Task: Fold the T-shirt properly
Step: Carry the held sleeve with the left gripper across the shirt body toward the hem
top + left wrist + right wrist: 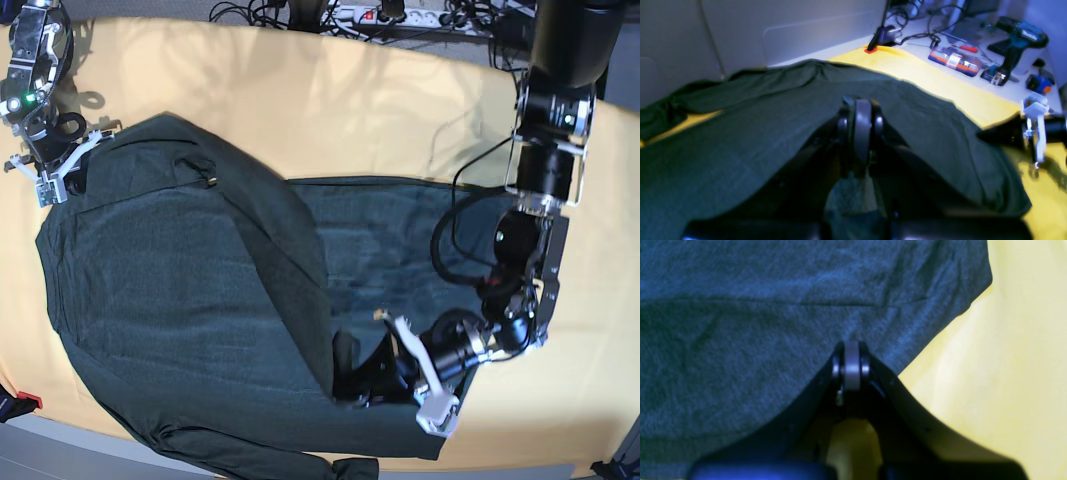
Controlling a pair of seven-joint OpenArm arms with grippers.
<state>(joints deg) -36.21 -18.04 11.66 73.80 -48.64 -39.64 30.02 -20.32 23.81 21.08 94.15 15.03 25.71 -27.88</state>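
1. The left gripper (365, 385), low in the base view just right of centre, is pressed together on a fold of the T-shirt (190, 300); its wrist view shows cloth tenting up around the closed tips.
2. The right gripper (62, 165), at the upper left of the base view, is likewise pinched on the shirt's edge there.
3. The T-shirt lies spread over the yellow table (330, 110), its long axis running left to right across the frame, with one layer already lapped over the middle.
4. Judging by this, the cloth lies leftward of the left gripper, and carrying its held edge toward the bottom of the base view looks like the coming fold.
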